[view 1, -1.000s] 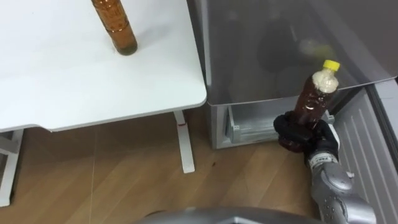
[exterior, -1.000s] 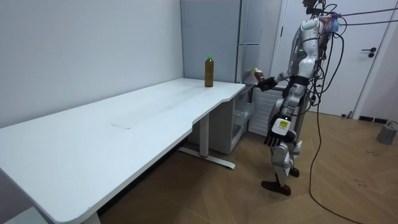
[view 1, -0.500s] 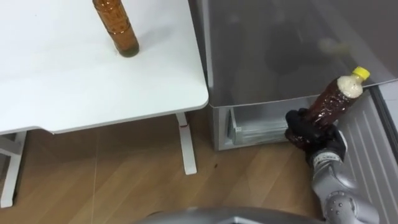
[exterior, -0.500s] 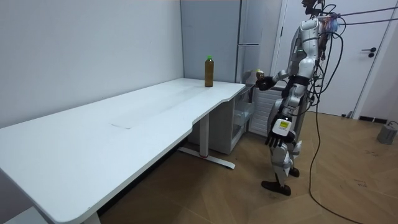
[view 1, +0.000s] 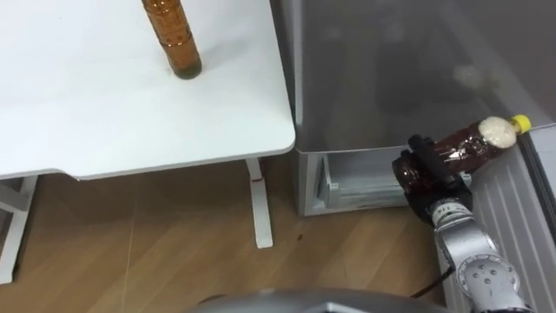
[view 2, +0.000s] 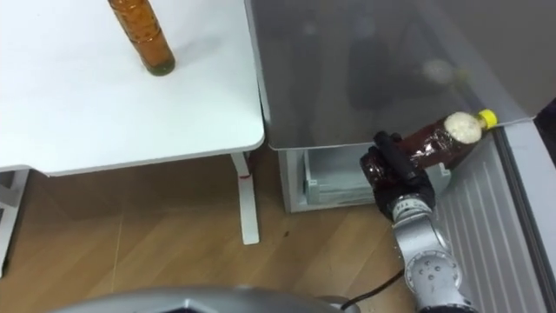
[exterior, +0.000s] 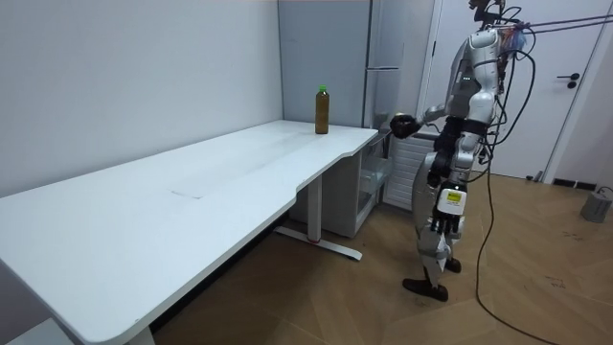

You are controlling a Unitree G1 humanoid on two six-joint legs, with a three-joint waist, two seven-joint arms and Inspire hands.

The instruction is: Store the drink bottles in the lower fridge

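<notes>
Showing smooth and matt across the white bench (view 1: 87, 104), laminate by the look. Glinting on the clear glossy plastic of the brown bottle (view 1: 178, 43) standing there, and likewise on the yellow-capped bottle (view 1: 460, 149), being gripped by the matt black right hand (view 1: 420, 171). Gleaming softly, satin grey, over the fridge (view 1: 391, 69); showing pale ribbed plastic on its open door (view 1: 512, 217). Running in warm wood grain, lightly sheened, along the floor (view 1: 156, 248).
</notes>
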